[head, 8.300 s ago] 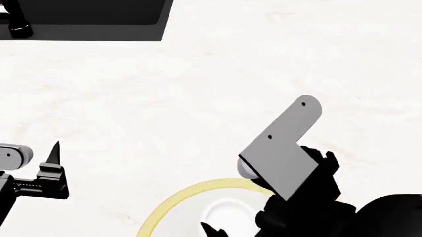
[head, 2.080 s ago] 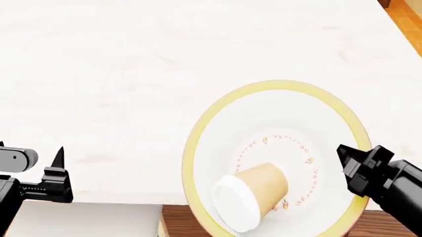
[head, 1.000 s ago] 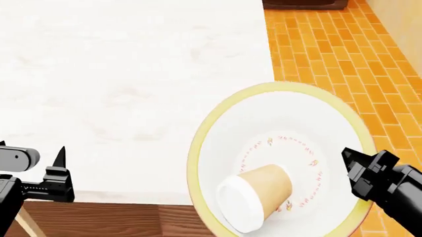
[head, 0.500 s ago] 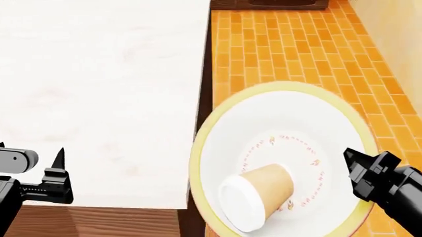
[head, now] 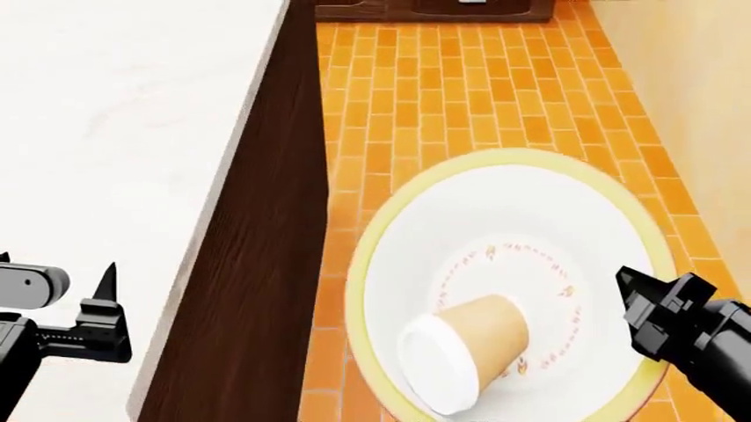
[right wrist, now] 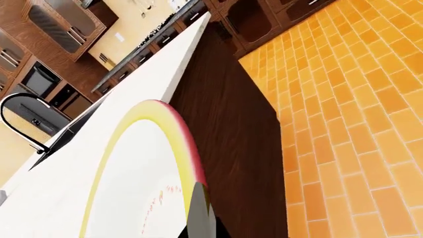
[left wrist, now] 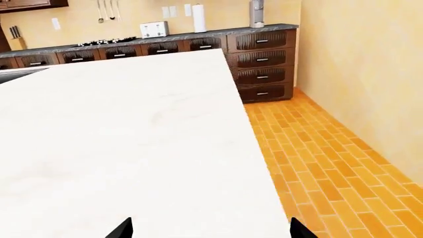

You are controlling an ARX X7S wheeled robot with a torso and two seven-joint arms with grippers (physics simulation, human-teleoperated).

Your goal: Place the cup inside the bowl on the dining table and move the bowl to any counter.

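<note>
The bowl (head: 505,211), white with a yellow rim, hangs above the orange brick floor, just past the dining table (head: 105,132). Inside it the tan cup (head: 470,338) lies on its side, white lid toward me. My right gripper (head: 634,294) is shut on the bowl's right rim. The right wrist view shows the bowl's (right wrist: 132,163) yellow-and-red edge pinched at that gripper (right wrist: 201,223). My left gripper (head: 70,290) is open and empty over the white tabletop (left wrist: 132,134); its two black fingertips (left wrist: 122,230) stand wide apart.
The table's dark wooden side (head: 258,264) stands left of the bowl. The brick floor (head: 470,88) runs toward dark cabinets under a dark counter (left wrist: 225,32) that carries a toaster (left wrist: 153,29) and a white roll (left wrist: 198,17). A yellow wall (left wrist: 363,74) bounds the right.
The view has swung right: the table has slid left and the bowl, first over the tabletop, now hangs over the floor. The cup stays in the bowl; both grippers keep their state.
</note>
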